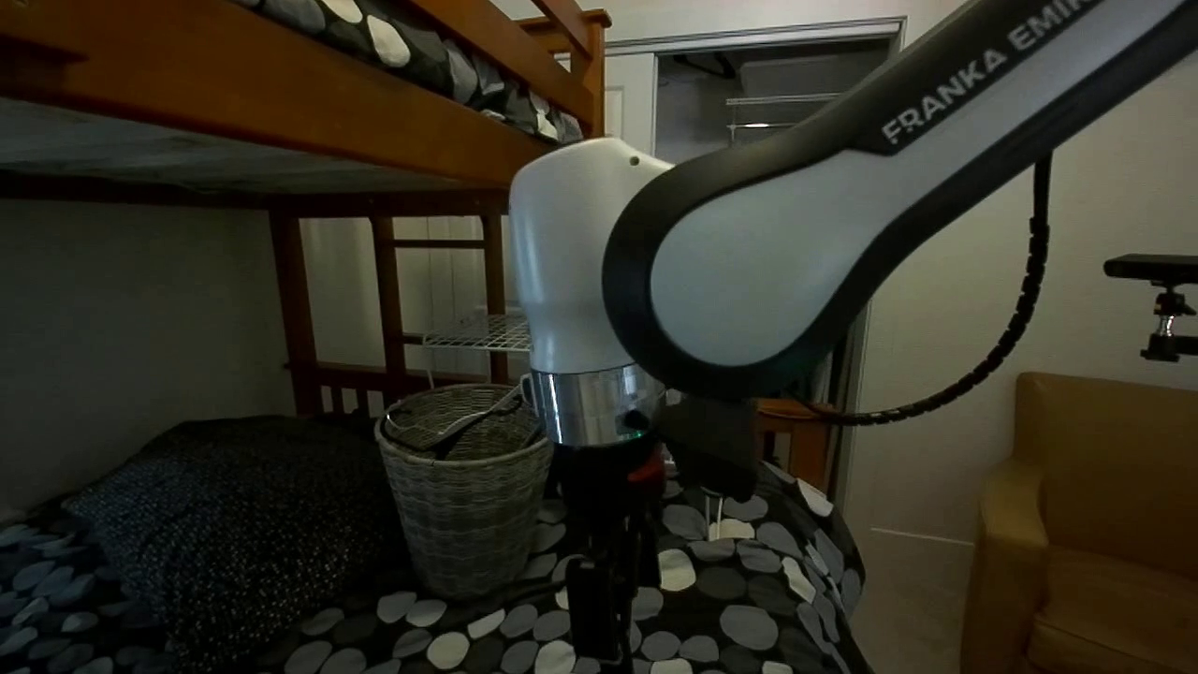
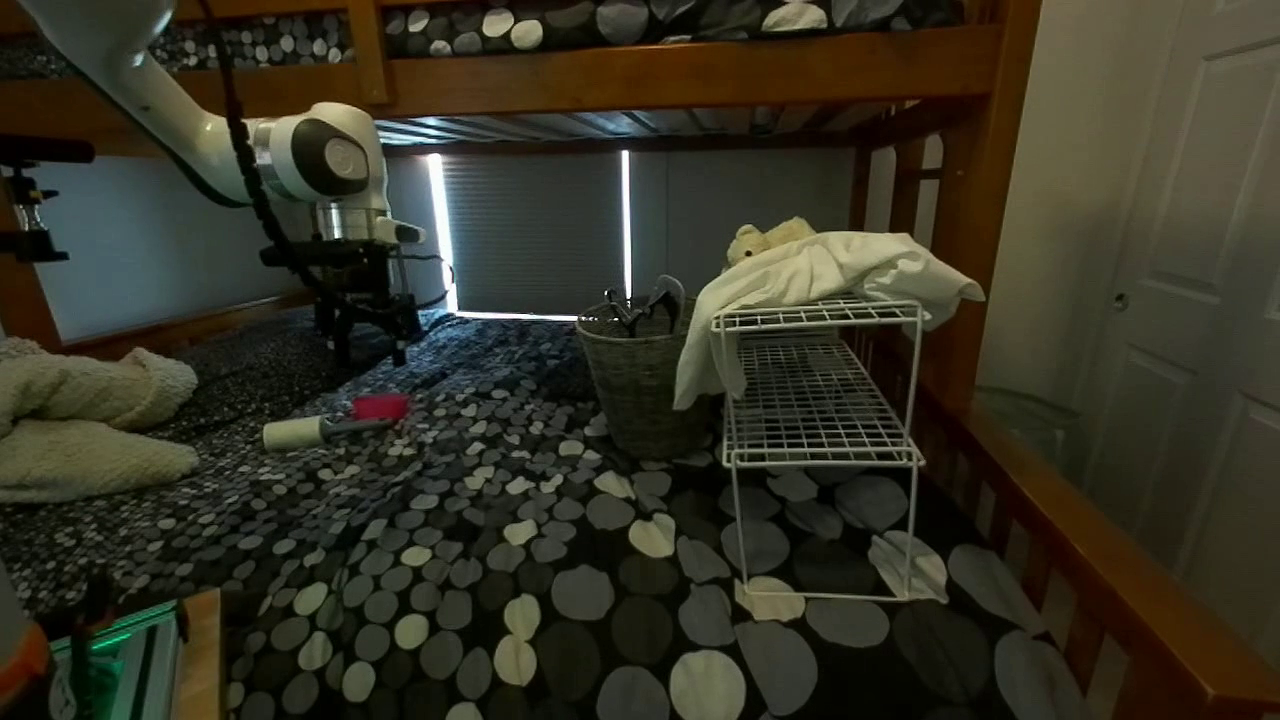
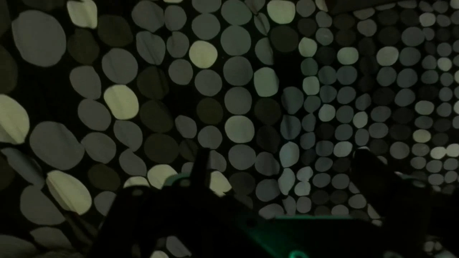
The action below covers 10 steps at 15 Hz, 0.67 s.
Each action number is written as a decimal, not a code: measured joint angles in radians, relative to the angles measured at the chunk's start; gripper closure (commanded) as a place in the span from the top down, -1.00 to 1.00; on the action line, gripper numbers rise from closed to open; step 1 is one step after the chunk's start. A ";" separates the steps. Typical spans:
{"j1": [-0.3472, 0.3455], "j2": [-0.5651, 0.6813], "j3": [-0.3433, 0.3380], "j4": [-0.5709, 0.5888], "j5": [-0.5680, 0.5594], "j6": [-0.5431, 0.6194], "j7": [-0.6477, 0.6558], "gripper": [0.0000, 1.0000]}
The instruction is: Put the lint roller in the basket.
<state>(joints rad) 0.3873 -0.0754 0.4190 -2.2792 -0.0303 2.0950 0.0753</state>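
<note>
In my wrist view the pincer [image 3: 282, 152] stands wide, two fingers [image 3: 200, 166] well apart with dotted bedspread [image 3: 238, 99] showing between them. In an exterior view I find the lint roller [image 2: 295, 433] lying on that bedspread, outside the round grey woven basket [image 2: 640, 390] and well apart from it; a red item [image 2: 380, 407] sits by its handle. The basket stands upright, and in both exterior views I see dark, thin pieces [image 1: 459, 435] in its mouth, too dim to name. Beside it a white wire rack [image 2: 820, 462] carries a white cloth [image 2: 830, 265]. Beyond the bed rail [image 2: 1080, 535] I make out a see-through bin [image 2: 1030, 415], contents unclear.
</note>
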 measured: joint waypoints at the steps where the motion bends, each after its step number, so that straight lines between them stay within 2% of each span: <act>1: -0.004 0.024 -0.001 0.014 -0.024 -0.001 0.064 1.00; 6: 0.027 0.293 -0.006 0.207 -0.119 0.001 0.424 1.00; 10: 0.135 0.528 -0.059 0.438 -0.118 -0.016 0.682 1.00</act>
<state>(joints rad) 0.5228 0.4527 0.3604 -1.8414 -0.1485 2.0786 0.7576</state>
